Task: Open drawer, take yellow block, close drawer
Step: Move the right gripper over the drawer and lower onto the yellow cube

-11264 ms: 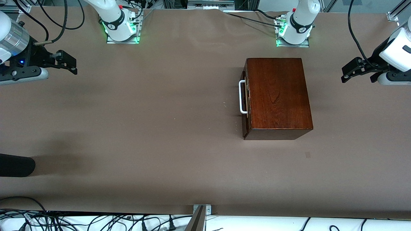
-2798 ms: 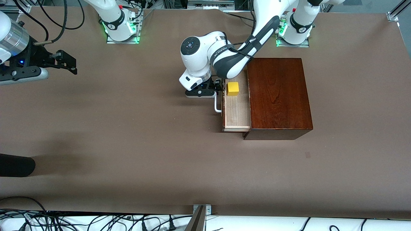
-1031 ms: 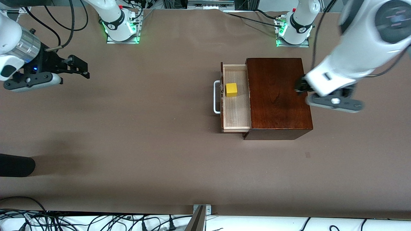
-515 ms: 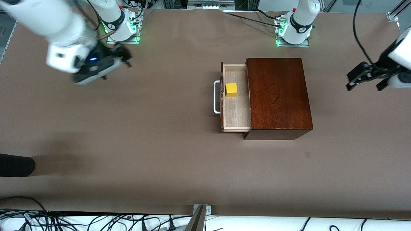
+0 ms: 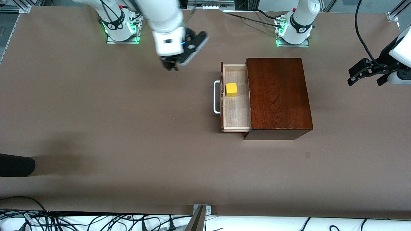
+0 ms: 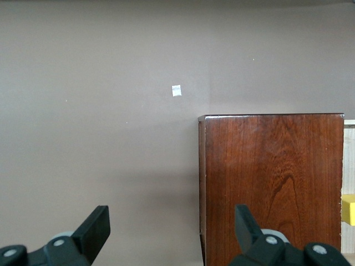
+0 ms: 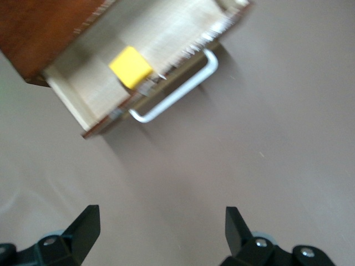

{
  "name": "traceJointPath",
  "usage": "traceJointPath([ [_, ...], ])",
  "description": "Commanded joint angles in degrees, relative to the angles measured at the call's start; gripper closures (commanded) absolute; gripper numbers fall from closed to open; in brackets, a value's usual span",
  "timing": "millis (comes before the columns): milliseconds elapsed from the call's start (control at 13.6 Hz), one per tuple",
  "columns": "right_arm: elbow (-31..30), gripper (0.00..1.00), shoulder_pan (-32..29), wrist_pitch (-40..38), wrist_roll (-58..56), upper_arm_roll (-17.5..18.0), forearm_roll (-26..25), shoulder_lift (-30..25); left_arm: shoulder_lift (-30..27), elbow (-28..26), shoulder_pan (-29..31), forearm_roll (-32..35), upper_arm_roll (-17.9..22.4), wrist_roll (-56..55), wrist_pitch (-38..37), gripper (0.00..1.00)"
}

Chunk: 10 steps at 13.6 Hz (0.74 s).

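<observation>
Cables (image 5: 96, 221) edge our table (image 5: 128, 128); drawer (image 5: 237, 112) out, yellow block (image 5: 231, 89) unobstructed inside; right gripper (image 5: 179, 61) and left gripper (image 5: 366, 72) spread, empty.

One table (image 5: 128, 128) is filling the frame, and one dark wooden box (image 5: 277, 93) is sitting on it, right of centre in the front view. One drawer (image 5: 237, 112) is standing open from that box, and it is carrying one white handle (image 5: 215, 98). One yellow block (image 5: 231, 89) is lying inside. Two arms are showing, each ending in one gripper: the right gripper (image 5: 175, 64) near the top centre and the left gripper (image 5: 366, 81) at the right edge, so two in all. Two bases are glowing green along the top, the right arm's base (image 5: 122, 29) and the left arm's base (image 5: 293, 32). One small patch (image 5: 308, 155) is marking the table in the lower right. One dark rounded object (image 5: 16, 165) is poking in at the lower left.
</observation>
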Motion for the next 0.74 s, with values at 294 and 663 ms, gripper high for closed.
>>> traceJointPath([
  [294, 18.91, 0.0, 7.49, 2.72, -13.62, -0.74, -3.83, 20.2, -0.91, -0.46, -0.12, -1.18, 0.59, 1.34, -1.09, 0.0],
  [663, 21.3, 0.0, 9.24, 7.37, -23.68, -0.74, -6.71, 26.54, -1.0, -0.46, -0.12, -0.91, 0.59, 1.42, -1.27, 0.0],
])
